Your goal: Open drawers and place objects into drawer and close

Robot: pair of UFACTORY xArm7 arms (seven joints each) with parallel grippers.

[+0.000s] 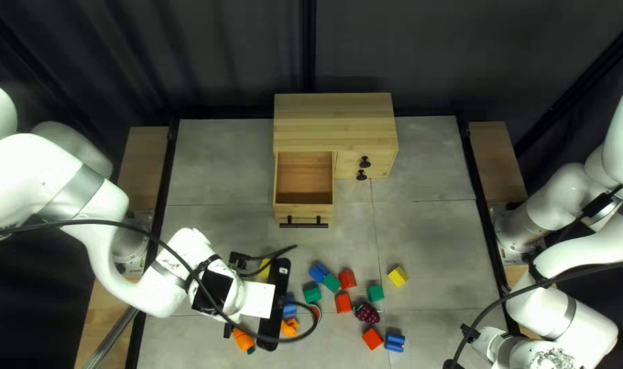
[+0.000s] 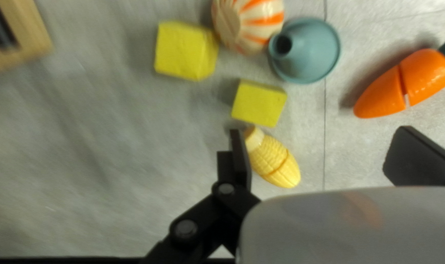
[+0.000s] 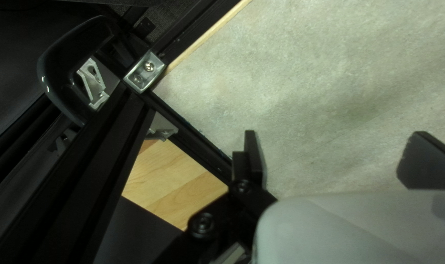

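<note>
On the cabinet [image 1: 335, 119], bar-handled drawer [image 1: 305, 179] out, looks bare inside; small drawers [image 1: 348, 162] shut. Loading and closing left, we judge. Blocks [image 1: 398, 276], toy corn [image 2: 276, 161] on table [image 1: 428, 171], corn beside left gripper [image 2: 320, 129]. It and right gripper [image 3: 335, 132]: wide, holding nothing. No writing we can make out.

From here I count three red blocks [image 1: 343, 303], three green blocks [image 1: 312, 294], three yellow blocks [image 1: 398, 276], at least three blue blocks [image 1: 319, 272]; one carrot [image 2: 381, 95], one corn cob [image 2: 275, 161], one grape bunch [image 1: 366, 313], one striped ball [image 2: 249, 24], one funnel-shaped piece [image 2: 313, 54], one small orange toy [image 1: 289, 328]; one cabinet [image 1: 333, 123], one bar handle [image 1: 303, 225], two knobs [image 1: 365, 162].
</note>
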